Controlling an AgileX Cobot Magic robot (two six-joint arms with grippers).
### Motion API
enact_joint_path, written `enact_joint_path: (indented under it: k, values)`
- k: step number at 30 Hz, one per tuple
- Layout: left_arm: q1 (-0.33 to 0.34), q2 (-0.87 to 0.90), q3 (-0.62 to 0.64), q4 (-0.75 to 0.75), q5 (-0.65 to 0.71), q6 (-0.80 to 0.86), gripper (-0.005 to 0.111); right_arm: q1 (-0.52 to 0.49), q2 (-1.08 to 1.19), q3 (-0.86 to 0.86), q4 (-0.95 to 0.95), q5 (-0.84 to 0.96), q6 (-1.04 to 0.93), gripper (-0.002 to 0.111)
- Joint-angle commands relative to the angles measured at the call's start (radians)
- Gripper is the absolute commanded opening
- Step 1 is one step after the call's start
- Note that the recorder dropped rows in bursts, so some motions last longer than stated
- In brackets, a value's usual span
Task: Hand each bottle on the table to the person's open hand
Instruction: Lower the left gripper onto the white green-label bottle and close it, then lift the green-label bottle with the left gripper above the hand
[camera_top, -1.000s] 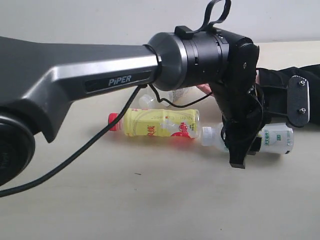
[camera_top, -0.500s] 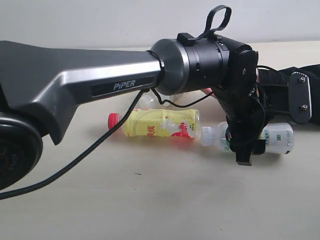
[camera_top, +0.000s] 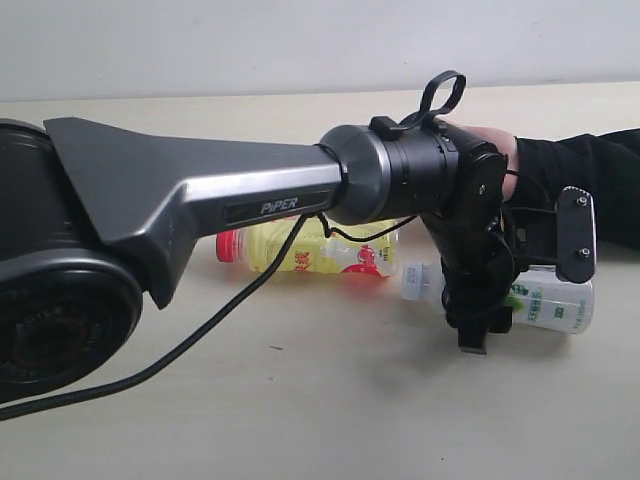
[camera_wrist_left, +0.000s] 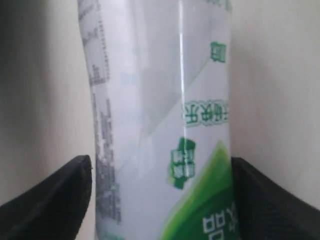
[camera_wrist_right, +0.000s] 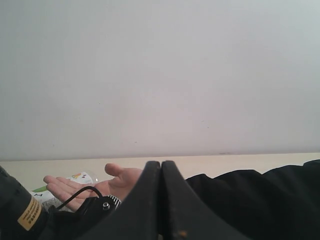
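A clear bottle with a green-white label (camera_top: 555, 305) and a white cap lies on the table (camera_top: 320, 410). My left gripper (camera_top: 527, 290) points down over it, open, with one finger on each side of the bottle (camera_wrist_left: 160, 125). The black fingers (camera_wrist_left: 50, 200) stand close against its sides. A yellow bottle with a red cap (camera_top: 310, 250) lies to the left, partly behind the arm. The person's open hand (camera_top: 490, 140) is held palm up behind my left wrist and also shows as the hand (camera_wrist_right: 75, 187) in the right wrist view. My right gripper (camera_wrist_right: 161, 162) is shut on nothing.
The person's black sleeve (camera_top: 590, 170) reaches in from the right. A black cable (camera_top: 230, 310) hangs from my left arm down to the table. In the right wrist view, part of a clear bottle (camera_wrist_right: 82, 176) shows beside the hand.
My left arm has come lower and its gripper has dropped around the green-white bottle, with the jaws spread wider. The person's hand now shows behind the wrist.
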Motion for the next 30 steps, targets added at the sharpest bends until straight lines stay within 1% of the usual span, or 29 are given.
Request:
enact_joint_path:
  k: [1,5,6,8,10,13,15,19,21,27,30]
  values:
    - [-0.004,0.005,-0.007,0.010,-0.013,-0.009,0.072,-0.005,-0.006,0.005,0.001,-0.014,-0.003,0.000]
    - [-0.004,0.005,-0.007,0.012,-0.013,-0.009,0.070,-0.005,-0.006,0.005,0.001,-0.014,-0.003,0.000]
    - [-0.004,0.005,-0.007,0.012,-0.013,-0.009,0.068,-0.005,-0.006,0.005,0.001,-0.014,-0.003,0.000]
    - [-0.004,0.005,-0.007,0.012,-0.013,-0.012,0.061,-0.005,-0.006,0.005,0.001,-0.014,-0.003,0.000]
    - [-0.004,0.005,-0.007,0.012,-0.013,-0.012,0.045,-0.005,-0.006,0.005,0.001,-0.014,-0.003,0.000]
    - [-0.005,0.002,-0.007,0.012,-0.011,-0.012,0.015,-0.005,-0.006,0.005,0.001,-0.014,-0.003,0.000]
    - [-0.007,-0.006,-0.007,0.012,-0.004,-0.012,0.000,-0.005,-0.006,0.005,0.001,-0.014,-0.003,0.000]
    - [-0.014,-0.046,-0.007,0.010,0.017,-0.012,0.000,-0.005,-0.006,0.005,0.001,-0.014,-0.003,0.000]
    - [-0.019,-0.073,-0.007,0.008,0.031,-0.049,0.000,-0.005,-0.006,0.005,0.001,-0.014,-0.003,0.000]
    - [-0.019,-0.165,-0.007,0.008,0.032,-0.273,0.000,-0.005,-0.006,0.005,0.001,-0.014,-0.003,0.000]
    - [-0.019,-0.220,-0.007,0.008,0.036,-0.354,0.000,-0.005,-0.006,0.005,0.001,-0.014,-0.003,0.000]
